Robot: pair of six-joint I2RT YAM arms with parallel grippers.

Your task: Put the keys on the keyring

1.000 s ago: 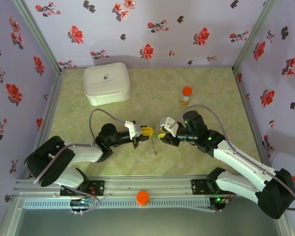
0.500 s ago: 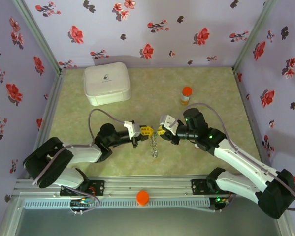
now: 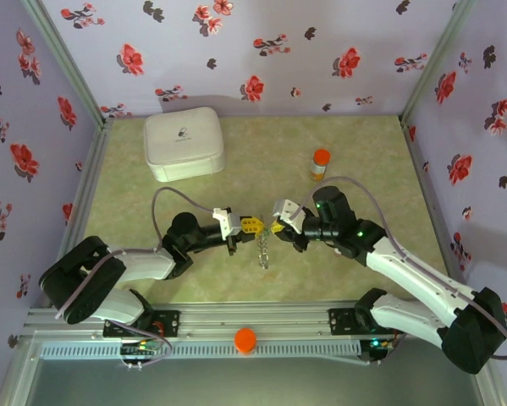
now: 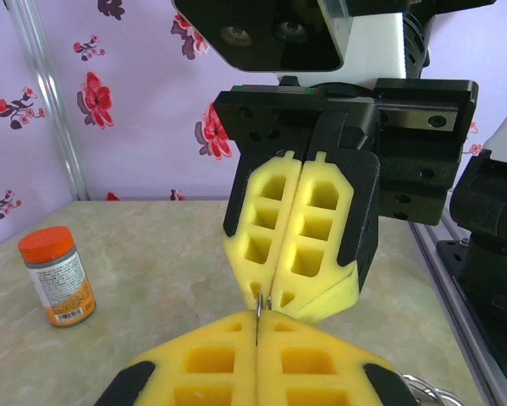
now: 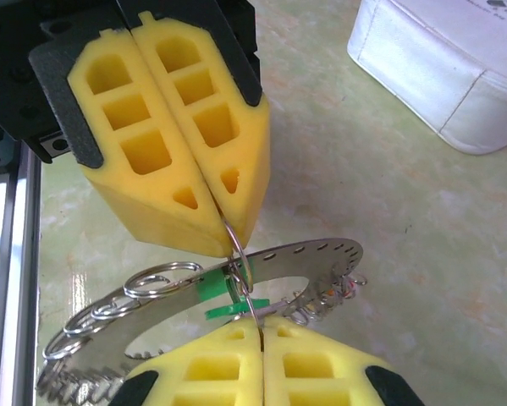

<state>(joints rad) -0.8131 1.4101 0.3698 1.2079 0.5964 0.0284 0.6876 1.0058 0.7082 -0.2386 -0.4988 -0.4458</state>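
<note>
The right gripper [image 3: 273, 227] had edged toward 9 o'clock and pinched shut since a second before, meeting the closed left gripper [image 3: 255, 226] tip to tip. Both gripped a thin wire loop [image 5: 238, 254]; the keyring [image 5: 316, 254] hung just below with a green tag [image 5: 219, 290]. Beyond, an orange-capped bottle [image 3: 320, 164] stood at 1 o'clock, a white case [image 3: 184, 142] at 11.

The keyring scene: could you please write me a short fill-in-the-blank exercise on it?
The left gripper and the right gripper both have their jaws ___ on one wire loop.
The tag beside the keyring is ___.
The bottle has an ___ cap.
Missing words: shut; green; orange.
</note>
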